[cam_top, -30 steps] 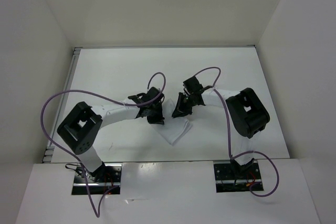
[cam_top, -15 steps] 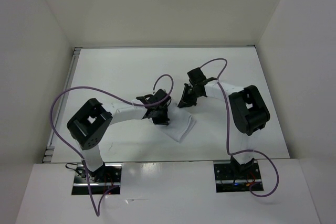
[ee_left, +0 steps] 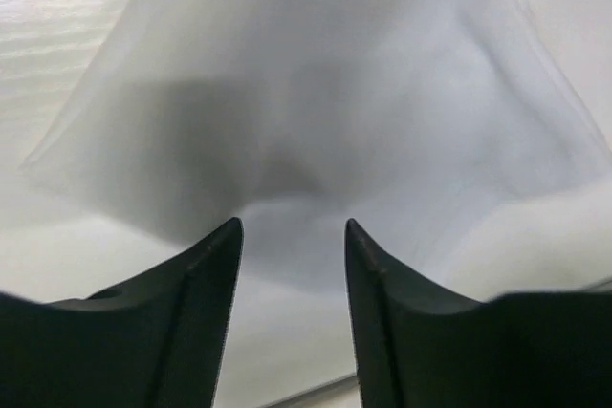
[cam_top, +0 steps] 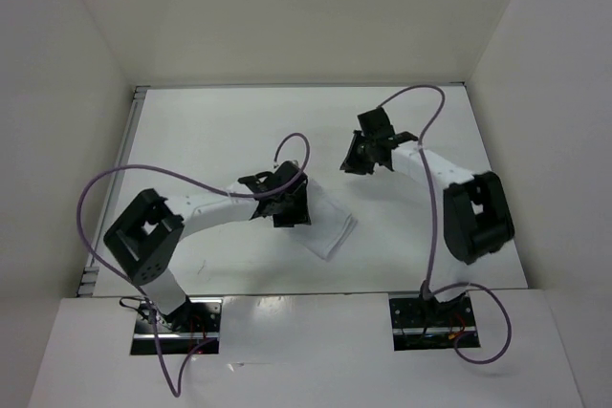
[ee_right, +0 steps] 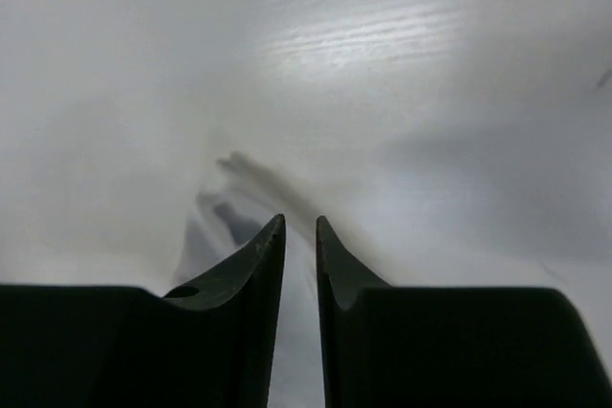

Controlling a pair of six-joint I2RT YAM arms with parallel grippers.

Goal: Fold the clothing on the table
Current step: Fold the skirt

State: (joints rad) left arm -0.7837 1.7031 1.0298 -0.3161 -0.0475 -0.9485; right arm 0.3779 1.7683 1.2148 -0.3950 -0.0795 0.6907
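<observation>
On the glossy white table point(cam_top: 191, 131), the left gripper point(cam_top: 287, 209) had opened wide off the thin white fabric clothing point(cam_top: 330, 228); the right gripper point(cam_top: 361, 154), narrow and empty, had withdrawn; fold likely laid.

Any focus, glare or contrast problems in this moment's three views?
Top view: sharp, evenly lit, but the white clothing barely stands out from the white table. Left wrist view: clothing soft and out of focus, shadowed in its middle. Right wrist view: glare streak on the table, dark fingers nearly silhouettes.
</observation>
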